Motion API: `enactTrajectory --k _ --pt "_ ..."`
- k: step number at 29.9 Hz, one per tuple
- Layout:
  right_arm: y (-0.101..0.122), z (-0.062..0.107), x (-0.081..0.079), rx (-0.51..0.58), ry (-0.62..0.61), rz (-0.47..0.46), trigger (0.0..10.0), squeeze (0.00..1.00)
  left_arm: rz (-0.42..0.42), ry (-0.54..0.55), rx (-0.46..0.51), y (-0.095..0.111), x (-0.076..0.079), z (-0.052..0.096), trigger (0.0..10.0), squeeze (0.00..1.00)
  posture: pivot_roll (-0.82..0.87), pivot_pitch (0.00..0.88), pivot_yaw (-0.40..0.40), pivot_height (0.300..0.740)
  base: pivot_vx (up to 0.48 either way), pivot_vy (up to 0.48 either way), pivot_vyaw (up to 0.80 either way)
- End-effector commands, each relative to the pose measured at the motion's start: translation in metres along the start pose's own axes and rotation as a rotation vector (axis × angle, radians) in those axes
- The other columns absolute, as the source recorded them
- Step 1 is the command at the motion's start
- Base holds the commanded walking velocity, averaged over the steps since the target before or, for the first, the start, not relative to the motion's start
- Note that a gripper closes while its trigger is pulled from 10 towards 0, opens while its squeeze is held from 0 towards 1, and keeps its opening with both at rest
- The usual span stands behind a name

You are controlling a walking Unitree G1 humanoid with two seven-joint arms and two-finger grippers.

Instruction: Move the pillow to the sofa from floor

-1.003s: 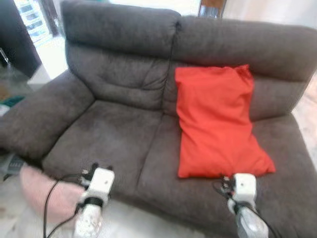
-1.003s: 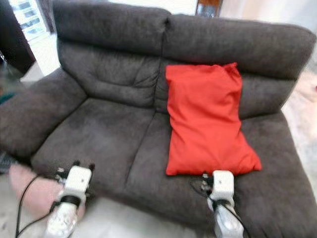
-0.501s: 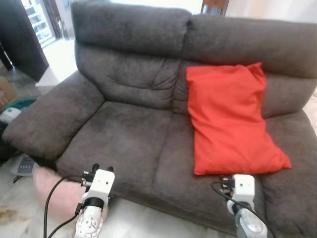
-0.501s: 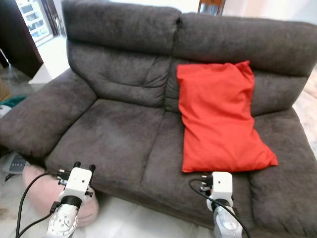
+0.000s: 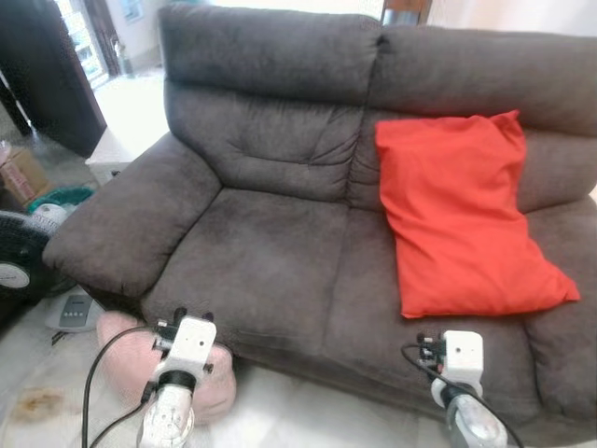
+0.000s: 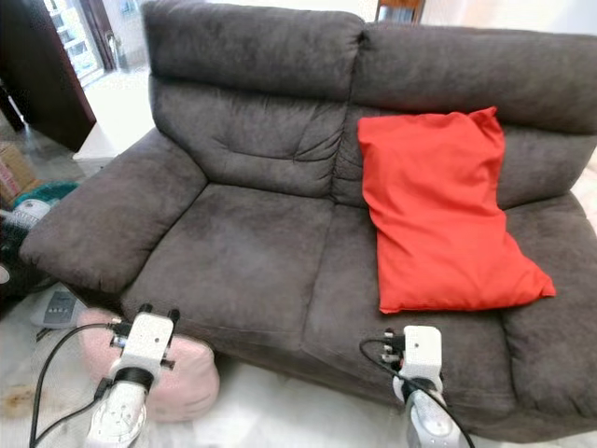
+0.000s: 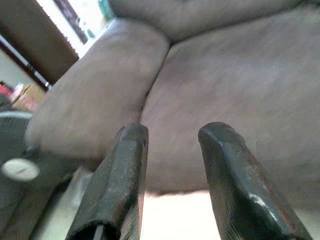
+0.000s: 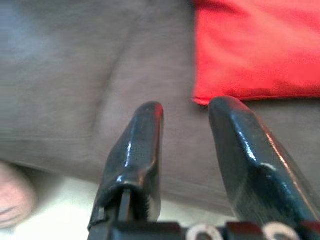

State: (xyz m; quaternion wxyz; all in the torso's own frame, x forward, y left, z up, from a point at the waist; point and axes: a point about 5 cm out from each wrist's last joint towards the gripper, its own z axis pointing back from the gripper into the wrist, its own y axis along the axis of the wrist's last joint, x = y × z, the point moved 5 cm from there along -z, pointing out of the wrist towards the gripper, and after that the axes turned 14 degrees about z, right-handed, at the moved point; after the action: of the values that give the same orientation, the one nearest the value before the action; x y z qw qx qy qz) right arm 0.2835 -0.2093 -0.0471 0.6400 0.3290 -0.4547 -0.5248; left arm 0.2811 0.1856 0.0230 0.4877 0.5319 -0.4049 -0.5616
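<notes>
The view has swung left, revealing more of the pink pillow point(image 5: 177, 369) on the floor below the sofa point(image 5: 280, 252). Left gripper point(image 7: 172, 145) and right gripper point(image 8: 187, 120) hover low, fingers apart, empty.

Home living room: grey sofa point(image 5: 280, 233), red cushion point(image 5: 462, 215), floor fan point(image 5: 19, 266).

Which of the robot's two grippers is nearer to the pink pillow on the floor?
Left. The left gripper hangs right over the pink pillow at the sofa's front edge; the right gripper is far across, below the red pillow.
</notes>
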Motion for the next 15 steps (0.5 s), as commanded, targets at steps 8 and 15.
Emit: enactTrajectory --k 8,15 --pt "-0.046 0.011 0.015 -0.287 -0.043 0.109 10.0 0.00 0.048 -0.015 -0.124 -0.025 0.003 -0.011 10.0 0.00 0.18 0.075 -0.028 0.740 0.000 0.352 0.00" --pt "-0.091 0.038 0.030 -0.530 -0.131 0.057 10.0 0.00 0.104 0.044 -0.306 -0.065 -0.020 -0.008 10.0 0.00 0.17 0.066 -0.022 0.740 0.000 0.343 0.00"
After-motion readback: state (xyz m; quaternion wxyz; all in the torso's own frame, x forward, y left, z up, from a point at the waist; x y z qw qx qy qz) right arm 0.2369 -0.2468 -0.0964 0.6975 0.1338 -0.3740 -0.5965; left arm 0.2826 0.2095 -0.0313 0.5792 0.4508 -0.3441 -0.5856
